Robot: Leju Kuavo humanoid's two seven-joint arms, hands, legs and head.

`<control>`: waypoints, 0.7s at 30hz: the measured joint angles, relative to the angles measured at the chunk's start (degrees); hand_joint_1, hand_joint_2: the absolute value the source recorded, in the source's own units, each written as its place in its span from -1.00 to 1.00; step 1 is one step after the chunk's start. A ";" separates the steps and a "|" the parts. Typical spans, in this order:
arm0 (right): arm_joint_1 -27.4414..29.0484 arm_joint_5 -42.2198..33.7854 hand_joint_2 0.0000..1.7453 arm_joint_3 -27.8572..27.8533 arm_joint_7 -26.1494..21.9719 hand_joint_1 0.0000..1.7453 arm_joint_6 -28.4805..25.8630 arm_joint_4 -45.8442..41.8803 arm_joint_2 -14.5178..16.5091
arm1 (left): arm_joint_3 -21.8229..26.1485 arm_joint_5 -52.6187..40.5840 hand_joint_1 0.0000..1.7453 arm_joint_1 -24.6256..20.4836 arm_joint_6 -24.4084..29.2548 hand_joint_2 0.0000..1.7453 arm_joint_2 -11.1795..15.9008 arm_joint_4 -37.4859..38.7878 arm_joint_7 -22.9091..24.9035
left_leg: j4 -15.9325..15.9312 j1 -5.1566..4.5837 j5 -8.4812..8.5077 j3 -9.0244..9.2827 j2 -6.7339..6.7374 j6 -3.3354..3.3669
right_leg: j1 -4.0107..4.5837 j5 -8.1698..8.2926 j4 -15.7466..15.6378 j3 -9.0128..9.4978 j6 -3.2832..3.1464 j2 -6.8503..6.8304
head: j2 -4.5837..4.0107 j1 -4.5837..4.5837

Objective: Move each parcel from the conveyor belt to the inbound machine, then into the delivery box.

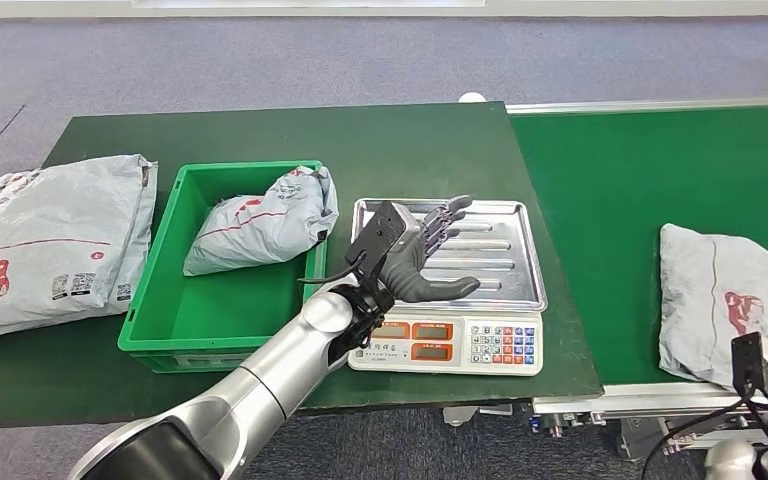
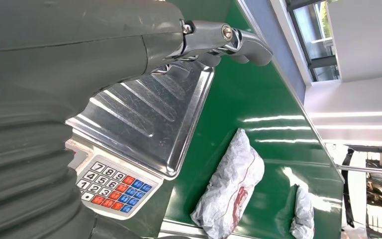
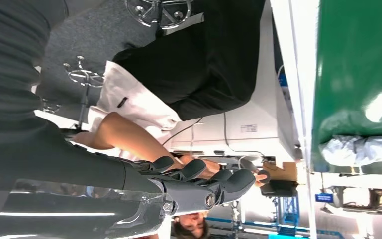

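Observation:
My left hand (image 1: 418, 256) hovers over the steel tray (image 1: 508, 262) of the inbound scale (image 1: 446, 345), fingers spread and holding nothing. Its fingers show above the tray (image 2: 144, 119) in the left wrist view. One grey parcel (image 1: 258, 224) lies in the green delivery box (image 1: 160, 305). Another grey parcel (image 1: 715, 298) with red print rests on the green conveyor belt (image 1: 640, 180), near its front edge; the same parcel (image 2: 231, 184) appears in the left wrist view. My right hand (image 3: 199, 186) hangs beside the belt, fingers apart and empty.
Large grey parcels (image 1: 50, 240) are stacked on the table left of the box. A further parcel (image 2: 303, 214) lies farther along the belt. A person in a white top (image 3: 204, 64) stands close to my right hand. The scale keypad (image 1: 505, 345) faces me.

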 joint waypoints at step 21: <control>-16.63 0.06 1.00 14.80 2.67 -1.00 -6.75 21.23 -3.37 | 8.45 -8.05 -1.00 2.14 0.69 1.00 1.44 -2.17 -0.52 | -0.01 0.00 0.11 -0.05 0.03 -0.03 | 0.00 0.10 0.02 -0.02 0.00 0.13 | 0.00 0.00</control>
